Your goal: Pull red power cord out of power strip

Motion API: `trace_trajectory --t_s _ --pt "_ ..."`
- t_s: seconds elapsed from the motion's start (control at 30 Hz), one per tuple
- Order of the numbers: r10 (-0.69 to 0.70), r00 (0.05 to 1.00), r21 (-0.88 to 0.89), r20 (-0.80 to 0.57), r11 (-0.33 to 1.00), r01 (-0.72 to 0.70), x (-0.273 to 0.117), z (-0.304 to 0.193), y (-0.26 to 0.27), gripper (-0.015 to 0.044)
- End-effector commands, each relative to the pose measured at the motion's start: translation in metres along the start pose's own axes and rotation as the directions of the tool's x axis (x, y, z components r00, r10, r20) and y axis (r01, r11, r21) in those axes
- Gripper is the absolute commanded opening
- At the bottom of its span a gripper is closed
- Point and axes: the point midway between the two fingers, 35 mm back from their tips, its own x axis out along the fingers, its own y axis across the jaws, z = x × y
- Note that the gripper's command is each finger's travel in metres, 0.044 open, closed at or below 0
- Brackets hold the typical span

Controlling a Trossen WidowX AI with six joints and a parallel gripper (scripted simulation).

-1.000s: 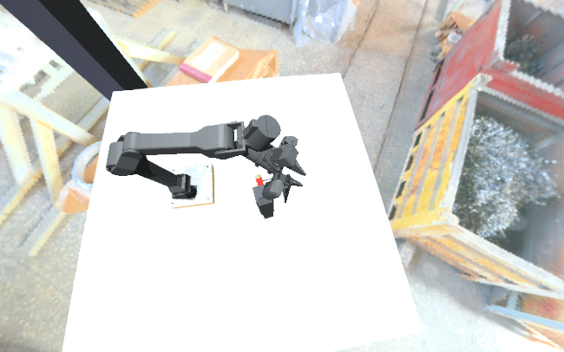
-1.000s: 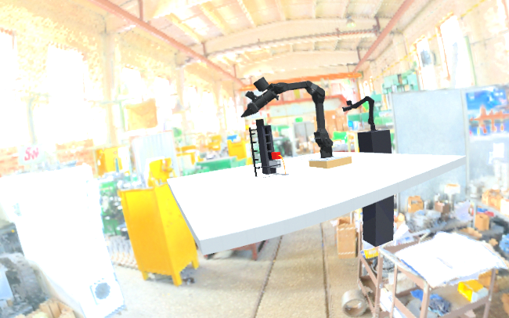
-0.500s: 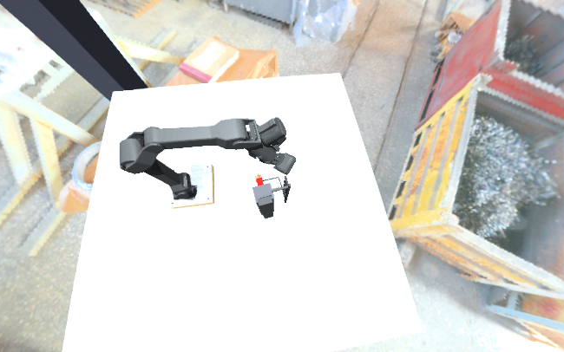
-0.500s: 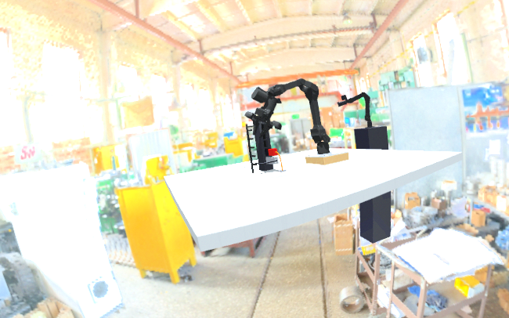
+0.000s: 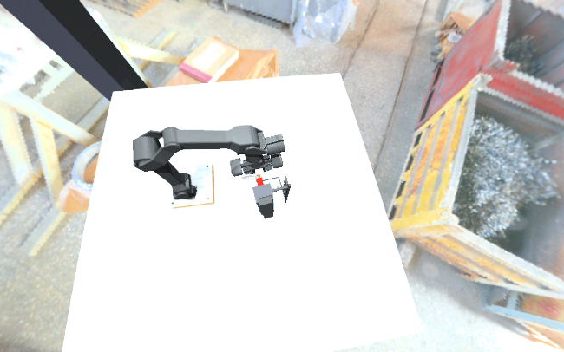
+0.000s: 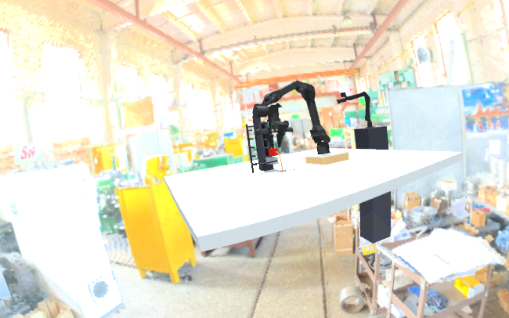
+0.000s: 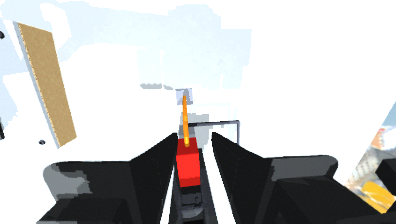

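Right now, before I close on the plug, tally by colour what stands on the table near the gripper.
Red: 1, the plug, between the fingers of the open gripper
Orange: 1, the cord
Dark grey: 2, the power strip and the ladder-like rack
Tan: 1, the base board
Total: 5

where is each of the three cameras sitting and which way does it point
Top: high above, looking down on the white table; shows the whole dark arm and the dark grey upright power strip.
Exterior: off to one side at about table height, facing across the table; shows the arm bent down to the strip.
Wrist: on the hand, looking along the fingers down at the table; they flank the red plug with its orange cord.
All share the red plug.
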Motion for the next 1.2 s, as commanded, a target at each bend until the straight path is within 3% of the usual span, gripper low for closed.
trace_trajectory --t_s 0.0,1.17 --pt "0.047 0.999 -0.067 0.016 0.997 -0.046 0.005 0.002 0.008 0.0160" --pt "0.047 0.999 -0.067 0.013 0.997 -0.046 0.007 -0.038 0.005 0.0160"
